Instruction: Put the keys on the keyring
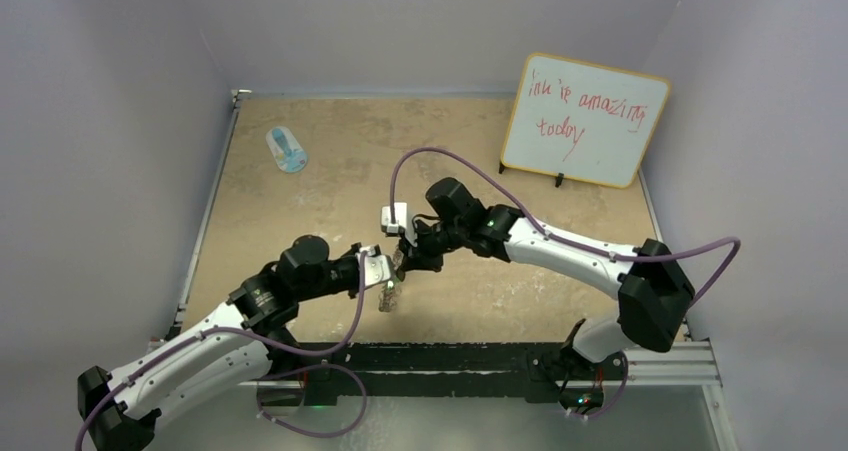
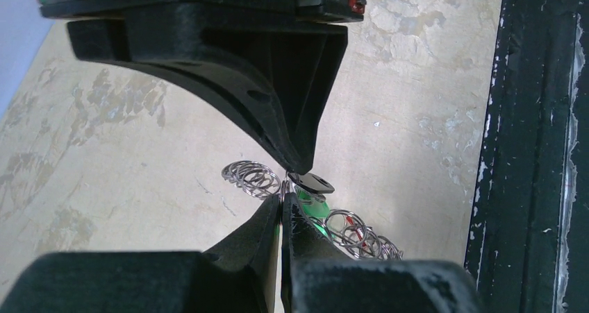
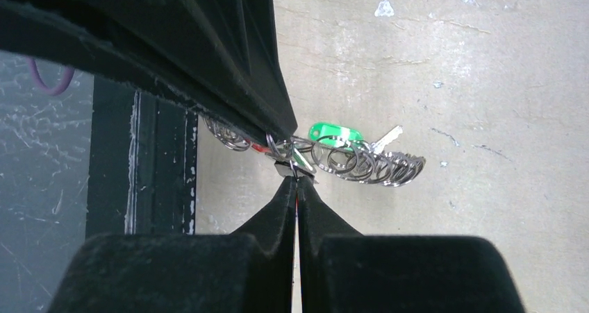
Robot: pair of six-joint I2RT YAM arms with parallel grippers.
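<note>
Both arms meet over the near middle of the surface (image 1: 330, 201), just beyond the black rail (image 1: 480, 356) that runs along its near edge. The left gripper (image 1: 384, 277) and the right gripper (image 1: 404, 255) come tip to tip, and each has its jaws fully closed.

Between them hangs the keyring (image 3: 368, 166), seen as a silver string of small wire loops bunched together. From above it shows only as a small dark cluster just below the two grippers, too small to make out there.

In the left wrist view the left gripper's closed tips pinch the loops where they bunch. One short run of loops fans out to the left and more trail off to the right. The right gripper's closed tip comes down from above and sits on a small black piece (image 2: 312, 182) at the same spot. Whether that piece is a tag or part of the ring cannot be told.

The keys hang in this bundle. A green tag (image 3: 335, 132) and a silver key blade (image 3: 386, 139) lie just behind the loops, and a bit of red (image 2: 355, 234) shows among them.

Well apart, a blue-and-white oval object (image 1: 287, 149) lies at the far left. A whiteboard (image 1: 585, 119) with red writing leans at the far right.
</note>
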